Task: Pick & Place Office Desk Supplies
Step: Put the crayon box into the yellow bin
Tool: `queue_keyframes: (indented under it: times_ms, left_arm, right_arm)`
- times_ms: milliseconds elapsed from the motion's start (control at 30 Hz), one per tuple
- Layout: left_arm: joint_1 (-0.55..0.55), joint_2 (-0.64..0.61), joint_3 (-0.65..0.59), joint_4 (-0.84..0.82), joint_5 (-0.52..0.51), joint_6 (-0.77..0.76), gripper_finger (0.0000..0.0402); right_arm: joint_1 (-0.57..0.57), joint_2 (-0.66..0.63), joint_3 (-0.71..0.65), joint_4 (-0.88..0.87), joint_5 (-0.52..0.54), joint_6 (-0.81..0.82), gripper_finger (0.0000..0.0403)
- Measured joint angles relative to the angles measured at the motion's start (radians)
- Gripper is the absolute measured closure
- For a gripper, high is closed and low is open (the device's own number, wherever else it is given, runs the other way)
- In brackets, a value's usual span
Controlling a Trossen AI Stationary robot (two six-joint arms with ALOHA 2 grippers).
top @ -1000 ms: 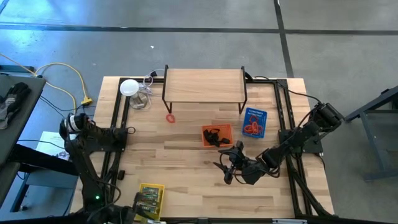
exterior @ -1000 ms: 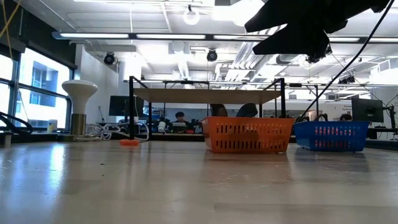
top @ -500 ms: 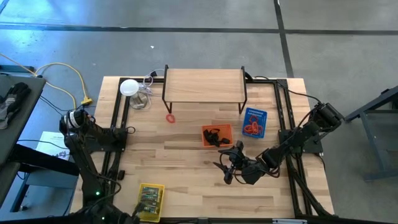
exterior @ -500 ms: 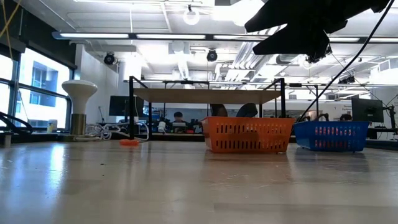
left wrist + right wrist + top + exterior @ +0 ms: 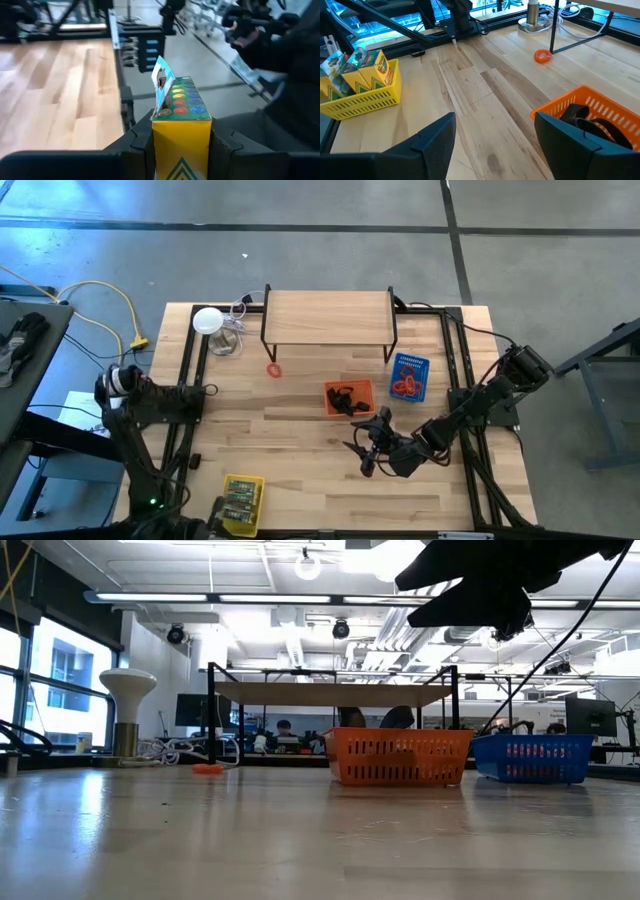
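Wooden table (image 5: 300,480): left gripper (image 5: 182,150) clamps a crayon pack (image 5: 181,107) at 7 o'clock; right gripper (image 5: 366,442) wide, centre.

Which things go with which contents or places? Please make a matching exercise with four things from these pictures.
Column 1:
1. orange basket
2. blue basket
3. yellow basket
4. left claw

Column 2:
a. red ring-shaped bands inside
b. shut on a yellow-green pack
c. black clips inside
d. yellow-green packs inside, at the table's near edge

Pairs: 1-c, 2-a, 3-d, 4-b
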Motion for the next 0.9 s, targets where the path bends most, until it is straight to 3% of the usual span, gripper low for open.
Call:
queue_keyframes:
  times_ms: [233, 567, 733, 900]
  left_arm:
    - [-0.025, 0.040, 0.000, -0.048, -0.137, -0.048, 0.0297]
    - [-0.037, 0.041, 0.000, -0.346, -0.175, -0.324, 0.0297]
    - [-0.036, 0.041, -0.002, -0.468, -0.165, -0.441, 0.0297]
    - [0.009, 0.048, -0.014, -0.466, -0.055, -0.493, 0.0297]
  right_arm:
    - [-0.001, 0.000, 0.000, 0.003, -0.003, 0.000, 0.0144]
    - [-0.003, 0.000, 0.000, 0.014, -0.003, 0.000, 0.0144]
    - [-0.002, 0.000, 0.000, 0.014, -0.027, 0.000, 0.0144]
    - [-0.002, 0.000, 0.000, 0.014, -0.026, 0.000, 0.0144]
